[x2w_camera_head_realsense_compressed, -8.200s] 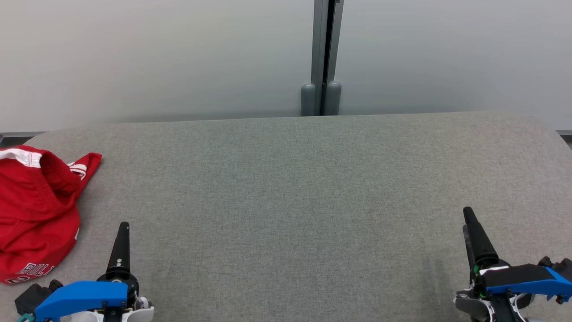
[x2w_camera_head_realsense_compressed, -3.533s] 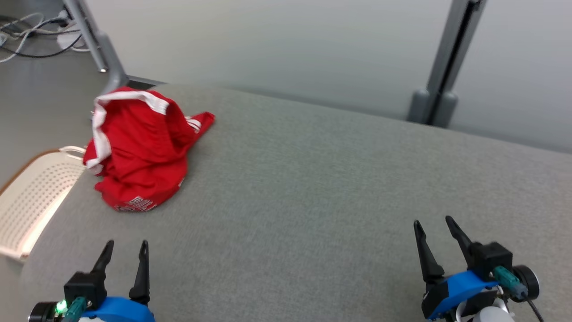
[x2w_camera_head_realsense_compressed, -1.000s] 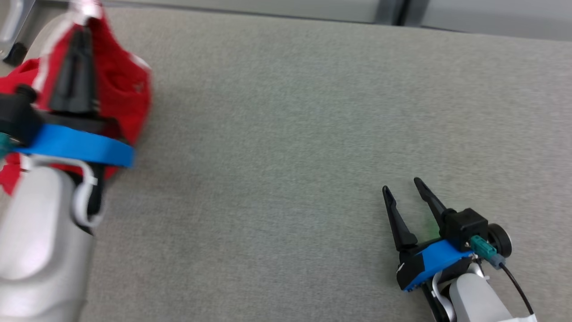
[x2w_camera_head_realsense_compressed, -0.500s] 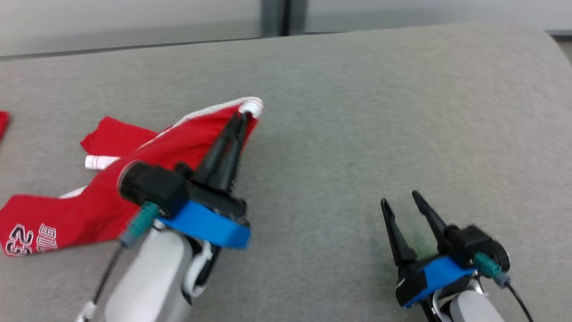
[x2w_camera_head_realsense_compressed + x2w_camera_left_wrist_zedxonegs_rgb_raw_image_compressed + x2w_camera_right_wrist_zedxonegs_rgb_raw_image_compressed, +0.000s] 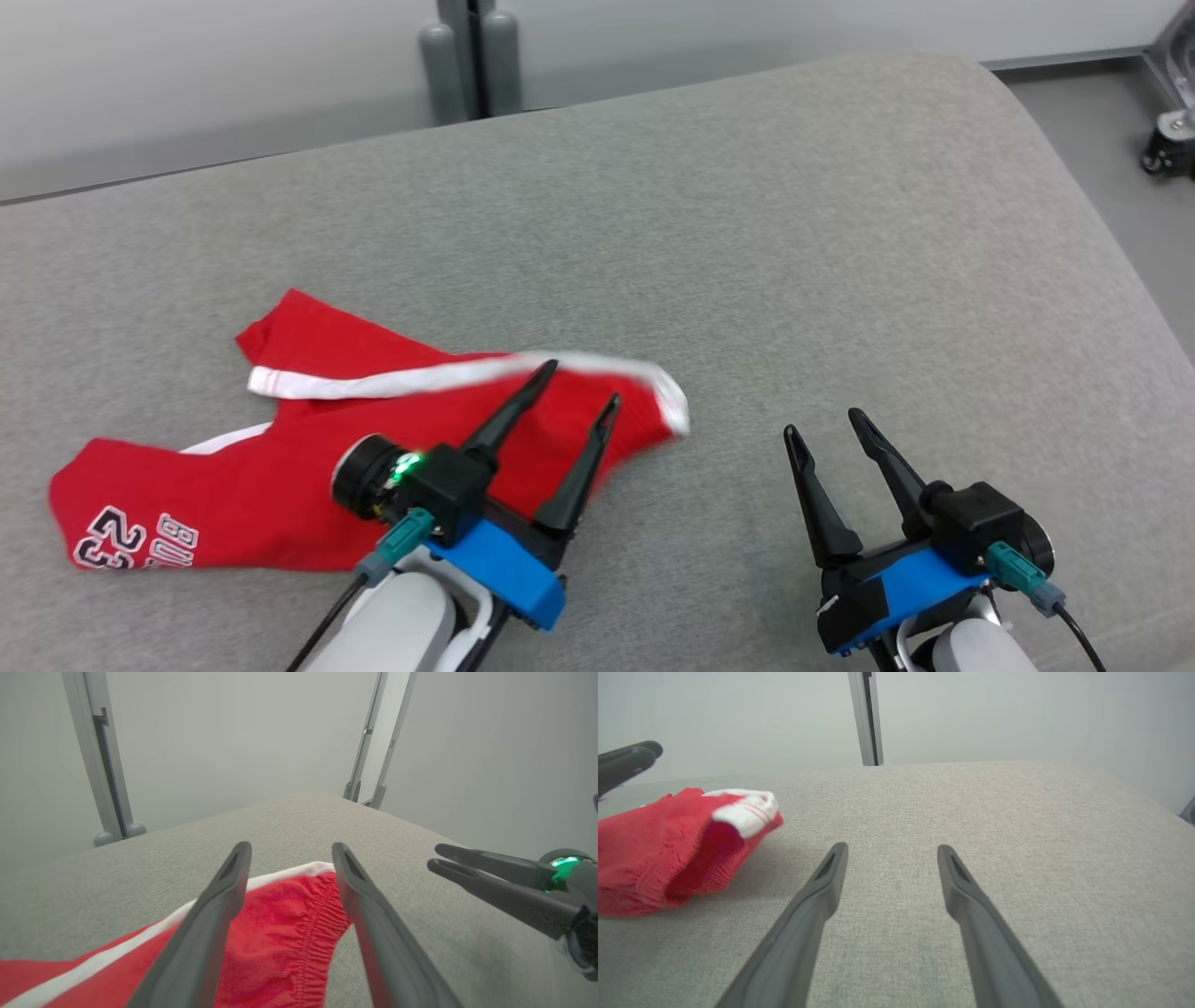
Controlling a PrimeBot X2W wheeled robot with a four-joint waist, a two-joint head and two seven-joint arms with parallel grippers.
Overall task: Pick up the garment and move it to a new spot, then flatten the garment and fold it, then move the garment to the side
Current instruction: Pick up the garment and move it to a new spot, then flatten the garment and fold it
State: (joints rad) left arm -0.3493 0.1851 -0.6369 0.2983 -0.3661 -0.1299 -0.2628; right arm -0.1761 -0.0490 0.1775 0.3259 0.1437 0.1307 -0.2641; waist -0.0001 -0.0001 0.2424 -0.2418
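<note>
Left end effector point(image 5: 582, 383): open, empty, poised over the waistband end of the red shorts point(image 5: 280, 467); lie rumpled on the grey desk point(image 5: 747, 233), long axis stretching leftward from that end; right end effector point(image 5: 823, 421): open, empty, just beside that same end, apart; nearer: left.

the garment point(image 5: 261, 476) is bright red, with a white stripe along its edge and white letters and a 23 edged in black at one end. the table point(image 5: 794, 215) is plain grey cloth. the left gripper point(image 5: 581, 383) and right gripper point(image 5: 823, 420) have black fingers point(image 5: 509, 420) on blue bases, each with a teal plug point(image 5: 403, 537). a green light point(image 5: 403, 464) glows on the left one. the wall point(image 5: 187, 75) is pale grey.
</note>
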